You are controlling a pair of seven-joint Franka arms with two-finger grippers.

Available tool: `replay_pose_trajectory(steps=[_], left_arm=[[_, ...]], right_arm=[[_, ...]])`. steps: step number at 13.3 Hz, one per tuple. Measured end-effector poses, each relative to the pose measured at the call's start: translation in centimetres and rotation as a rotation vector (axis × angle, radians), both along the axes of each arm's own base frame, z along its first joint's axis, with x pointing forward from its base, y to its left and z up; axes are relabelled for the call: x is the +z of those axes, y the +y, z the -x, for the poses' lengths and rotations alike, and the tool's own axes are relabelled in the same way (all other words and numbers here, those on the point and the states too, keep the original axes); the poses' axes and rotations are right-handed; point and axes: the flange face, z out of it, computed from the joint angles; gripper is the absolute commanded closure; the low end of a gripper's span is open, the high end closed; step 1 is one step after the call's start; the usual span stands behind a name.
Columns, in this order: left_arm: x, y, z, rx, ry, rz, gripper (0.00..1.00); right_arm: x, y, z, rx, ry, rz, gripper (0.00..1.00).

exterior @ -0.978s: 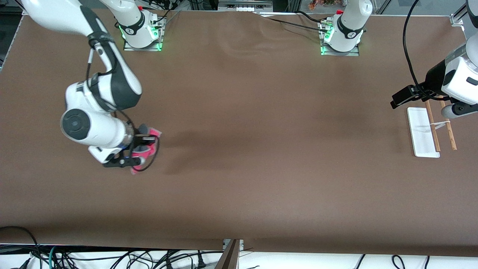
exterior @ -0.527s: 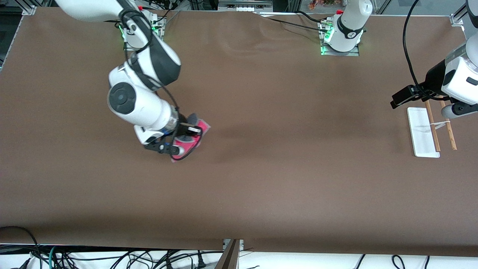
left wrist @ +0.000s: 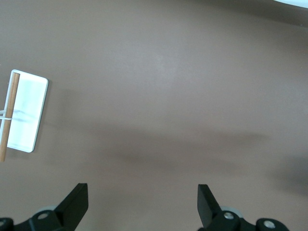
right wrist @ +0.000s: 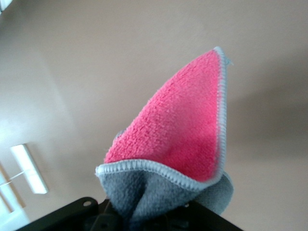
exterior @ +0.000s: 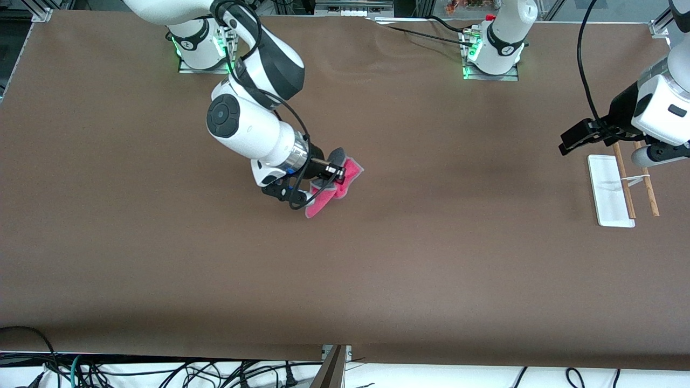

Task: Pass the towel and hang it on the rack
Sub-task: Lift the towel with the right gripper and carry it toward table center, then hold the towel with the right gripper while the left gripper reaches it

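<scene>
My right gripper (exterior: pixel 330 173) is shut on the towel (exterior: pixel 330 189), a pinkish-red and dark grey cloth with light grey edging, and holds it up over the brown table about midway along it. In the right wrist view the towel (right wrist: pixel 183 134) bunches out of the jaws, pinkish-red side mostly toward the camera. The rack (exterior: pixel 636 178), two brown rods over a flat white base, stands at the left arm's end of the table and also shows in the left wrist view (left wrist: pixel 24 113) and the right wrist view (right wrist: pixel 26 168). My left gripper (left wrist: pixel 142 204) is open and empty, in the air beside the rack.
The brown table cover (exterior: pixel 409 253) lies flat with a slight wrinkle near the left arm's base (exterior: pixel 491 54). The right arm's base (exterior: pixel 202 48) stands at the other end. Cables hang below the table's front edge (exterior: pixel 161 372).
My right arm has carried the towel along the table toward the left arm's end, from near its own end to about the middle. My left gripper has shifted slightly.
</scene>
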Motion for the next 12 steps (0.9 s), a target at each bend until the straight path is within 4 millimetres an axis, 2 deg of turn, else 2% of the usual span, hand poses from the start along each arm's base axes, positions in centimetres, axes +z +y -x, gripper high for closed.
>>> replay_pose_trajectory(steps=[4, 6, 9, 10, 12], left_arm=[[-2.9, -1.3, -2.1, -0.019, 0.027, 0.002, 0.00], [-3.4, -2.5, -2.7, -0.037, 0.029, 0.003, 0.00], [-3.7, -4.6, -2.3, -0.073, 0.040, 0.001, 0.00], [-4.9, -5.6, -2.1, -0.090, 0.064, -0.003, 0.00], [-9.1, -7.8, -1.4, -0.137, 0.131, -0.013, 0.00]], right_arm=[[0.0, 0.4, 0.2, -0.004, 0.005, -0.014, 1.00], [-0.1, 0.8, 0.4, 0.002, 0.006, -0.014, 1.00], [-0.2, 1.5, 1.0, 0.012, 0.007, -0.014, 1.00], [-0.3, 1.6, 1.0, 0.014, 0.009, -0.014, 1.00], [-0.6, 2.2, 1.5, 0.023, 0.012, -0.014, 1.00]])
